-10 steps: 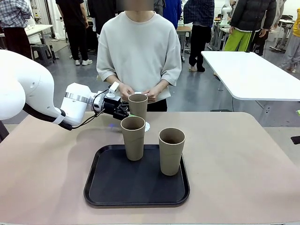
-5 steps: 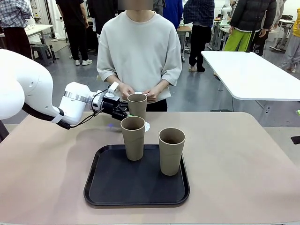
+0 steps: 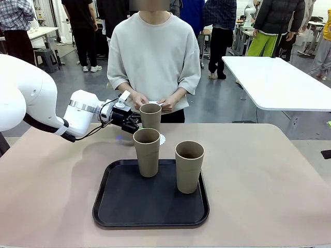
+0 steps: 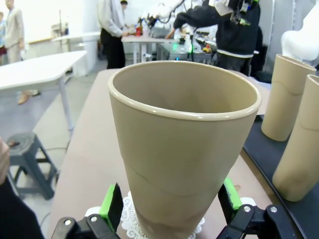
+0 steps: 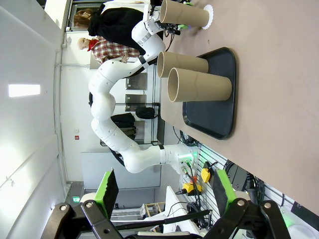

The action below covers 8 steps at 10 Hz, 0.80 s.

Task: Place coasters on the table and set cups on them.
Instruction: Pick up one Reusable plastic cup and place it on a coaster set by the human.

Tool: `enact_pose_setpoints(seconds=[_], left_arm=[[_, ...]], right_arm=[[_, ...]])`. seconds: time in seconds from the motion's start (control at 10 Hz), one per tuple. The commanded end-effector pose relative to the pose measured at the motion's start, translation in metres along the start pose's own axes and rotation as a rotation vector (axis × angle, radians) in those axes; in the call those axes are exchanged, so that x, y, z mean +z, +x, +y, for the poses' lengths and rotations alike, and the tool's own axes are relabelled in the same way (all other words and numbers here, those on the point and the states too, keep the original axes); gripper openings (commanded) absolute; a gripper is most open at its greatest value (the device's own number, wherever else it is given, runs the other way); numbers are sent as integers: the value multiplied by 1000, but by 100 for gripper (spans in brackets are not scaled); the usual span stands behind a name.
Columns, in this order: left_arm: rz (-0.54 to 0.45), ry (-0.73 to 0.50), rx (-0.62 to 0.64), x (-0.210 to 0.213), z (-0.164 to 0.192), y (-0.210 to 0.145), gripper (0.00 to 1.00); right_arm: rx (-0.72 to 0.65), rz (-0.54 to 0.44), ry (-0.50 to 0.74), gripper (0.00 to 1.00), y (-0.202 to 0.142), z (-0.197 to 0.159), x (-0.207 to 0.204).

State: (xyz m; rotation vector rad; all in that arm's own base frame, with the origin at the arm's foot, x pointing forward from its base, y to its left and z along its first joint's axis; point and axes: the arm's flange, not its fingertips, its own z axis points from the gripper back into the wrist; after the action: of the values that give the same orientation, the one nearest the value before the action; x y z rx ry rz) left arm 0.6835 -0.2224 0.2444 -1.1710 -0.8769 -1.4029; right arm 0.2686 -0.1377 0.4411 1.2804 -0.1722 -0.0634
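Two cups [image 5: 199, 91] on a black tray [image 5: 215, 122], a third cup [image 5: 184, 15] on a coaster [image 5: 210, 22] beyond.

A cup [image 3: 147, 155] hides most of the coaster [image 3: 162, 139].

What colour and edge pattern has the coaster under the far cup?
The coaster is white, lacy-edged; left wrist view.

Premises: an open-plan robotics laboratory. Evidence: a white jointed robot arm [image 3: 31, 101] is stationed at a beige surface [image 3: 264, 170]. Beyond it are a bare grey floor [image 3: 220, 101], a white work table [image 3: 279, 82] and a dark stool [image 3: 46, 58]. Several people stand at further benches [image 4: 144, 37]. The right wrist view shows a yellow plug [image 5: 205, 175] and cabling under the surface.
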Motion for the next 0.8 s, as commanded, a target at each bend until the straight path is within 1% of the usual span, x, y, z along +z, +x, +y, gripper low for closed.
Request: enact_pose_setpoints(seconds=[0.0, 0.3, 0.7], left_arm=[[27, -1, 17, 5, -3, 8, 100], [55, -7, 28, 9, -7, 10, 100], [109, -10, 44, 30, -15, 13, 100]], right_arm=[[0, -4, 8, 100, 1, 0, 0], [0, -4, 8, 100, 1, 0, 0], [0, -4, 8, 100, 1, 0, 0]])
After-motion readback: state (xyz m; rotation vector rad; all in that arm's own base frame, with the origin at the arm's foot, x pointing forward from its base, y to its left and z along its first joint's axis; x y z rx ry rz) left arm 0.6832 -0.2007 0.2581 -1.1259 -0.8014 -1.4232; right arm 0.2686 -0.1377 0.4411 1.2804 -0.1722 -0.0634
